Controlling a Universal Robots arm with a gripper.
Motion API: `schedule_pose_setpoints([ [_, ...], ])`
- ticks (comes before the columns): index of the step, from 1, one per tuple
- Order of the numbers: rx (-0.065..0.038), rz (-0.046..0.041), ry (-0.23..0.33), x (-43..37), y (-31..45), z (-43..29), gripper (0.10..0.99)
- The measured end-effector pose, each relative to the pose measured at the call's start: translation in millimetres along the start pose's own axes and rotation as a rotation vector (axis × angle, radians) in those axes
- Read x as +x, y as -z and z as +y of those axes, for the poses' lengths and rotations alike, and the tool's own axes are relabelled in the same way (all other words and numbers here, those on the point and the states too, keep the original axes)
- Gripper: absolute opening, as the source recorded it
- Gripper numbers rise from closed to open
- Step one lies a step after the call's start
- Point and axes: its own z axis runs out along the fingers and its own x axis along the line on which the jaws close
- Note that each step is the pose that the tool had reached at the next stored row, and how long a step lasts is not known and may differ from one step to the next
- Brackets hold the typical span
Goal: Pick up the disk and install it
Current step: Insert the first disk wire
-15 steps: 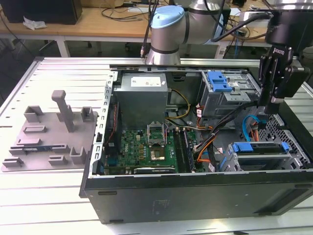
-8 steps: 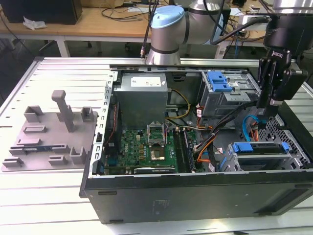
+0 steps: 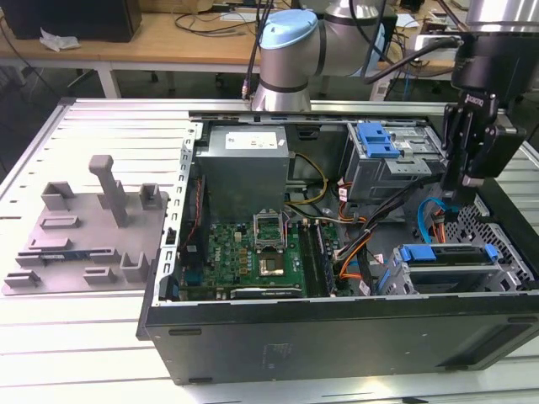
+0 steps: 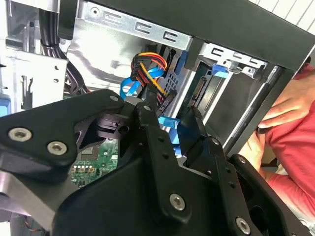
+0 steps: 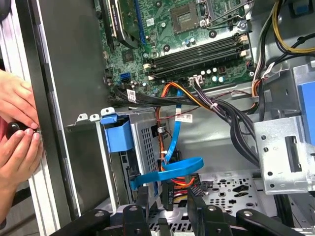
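Gripper, black, at rim height over open black computer case, exterior view's right, to reach blue-framed silver disk; grip cannot be told.

Open computer case, green motherboard, grey holder block

the exterior view stands well off and high, looking down over the whole open computer case, with the gripper at the exterior view's right. both wrist views ride close behind the gripper, facing past its fingertips into the case. they share the blue cable just ahead of the tips.
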Motion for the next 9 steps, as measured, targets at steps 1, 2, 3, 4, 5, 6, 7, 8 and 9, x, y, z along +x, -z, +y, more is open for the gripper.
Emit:
schedule_pose_setpoints([
  [1, 0.000, 0.0015, 0.000, -0.4, -0.5, 0.0, 0.447],
  [2, 0.000, 0.0035, 0.000, -0.9, -1.1, 0.1, 0.447],
  [3, 0.000, 0.0051, 0.000, -1.2, -1.6, 0.2, 0.447],
  [4, 0.001, 0.0074, 0.000, -1.8, -2.5, 0.3, 0.447],
  [5, 0.001, 0.0089, 0.000, -2.2, -3.1, 0.3, 0.447],
  [6, 0.001, 0.0104, 0.001, -2.5, -3.5, 0.4, 0.447],
  [7, 0.001, 0.0121, 0.001, -2.9, -4.1, 0.4, 0.447],
  [8, 0.001, 0.0136, 0.001, -3.2, -4.6, 0.5, 0.447],
  [9, 0.001, 0.0170, 0.001, -4.0, -5.5, 0.6, 0.447],
])
